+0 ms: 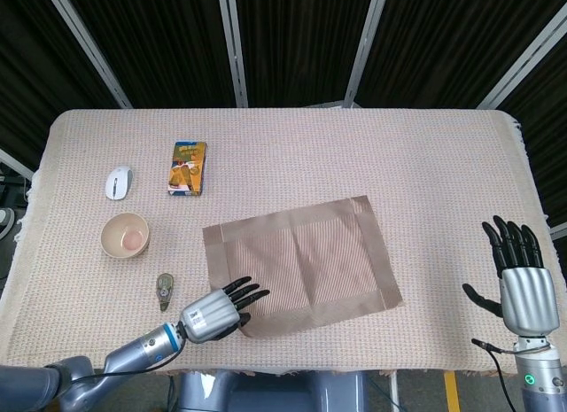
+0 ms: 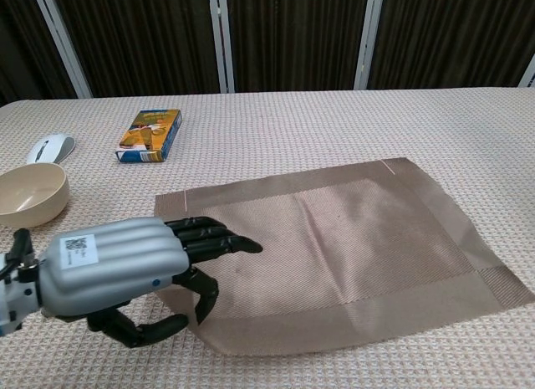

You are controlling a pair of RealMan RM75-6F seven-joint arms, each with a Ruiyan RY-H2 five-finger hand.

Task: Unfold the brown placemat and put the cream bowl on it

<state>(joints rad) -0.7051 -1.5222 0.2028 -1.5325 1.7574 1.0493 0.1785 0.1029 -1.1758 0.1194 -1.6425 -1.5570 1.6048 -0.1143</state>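
While your left hand (image 2: 125, 276) pinches its near-left corner, the brown placemat (image 1: 301, 266) lies unfolded, skewed, near the table's front edge; your right hand (image 1: 518, 283) hangs spread, holding nothing

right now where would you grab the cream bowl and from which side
Take the cream bowl by its rim, coming down from above with the left hand, the nearer one. It sits upright, mouth open, with free cloth around it, left of the brown placemat. It is empty, and pinching one wall seems safer than tipping it.
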